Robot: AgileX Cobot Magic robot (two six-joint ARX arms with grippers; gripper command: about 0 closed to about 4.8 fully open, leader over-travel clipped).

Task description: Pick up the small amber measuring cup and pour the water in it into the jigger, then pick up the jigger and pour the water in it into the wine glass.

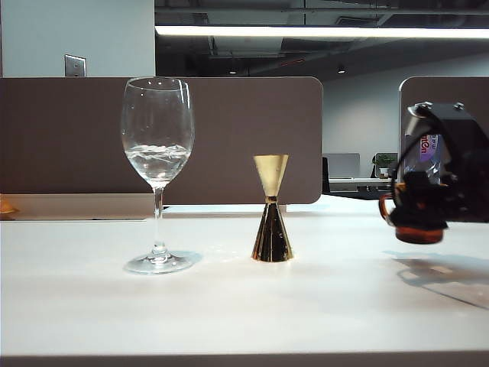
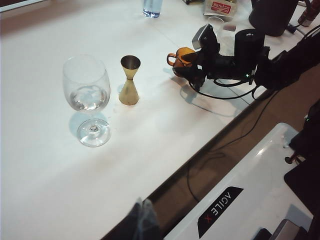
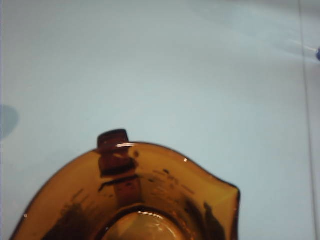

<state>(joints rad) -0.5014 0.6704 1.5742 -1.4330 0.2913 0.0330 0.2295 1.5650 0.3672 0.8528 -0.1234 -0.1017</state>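
Three task things are showing on the white table (image 1: 229, 313): the jigger (image 1: 271, 208) is standing upright in the middle, the wine glass (image 1: 157, 173), holding some clear water (image 1: 157, 157), is standing upright well to the left of the jigger, and the small amber measuring cup (image 1: 416, 223) is hanging above the table well to the right of the jigger. The right gripper (image 2: 196, 67) is grasping the small amber measuring cup and holding it upright, clear of the table, with its shadow lying under it. The left gripper is closed and empty.
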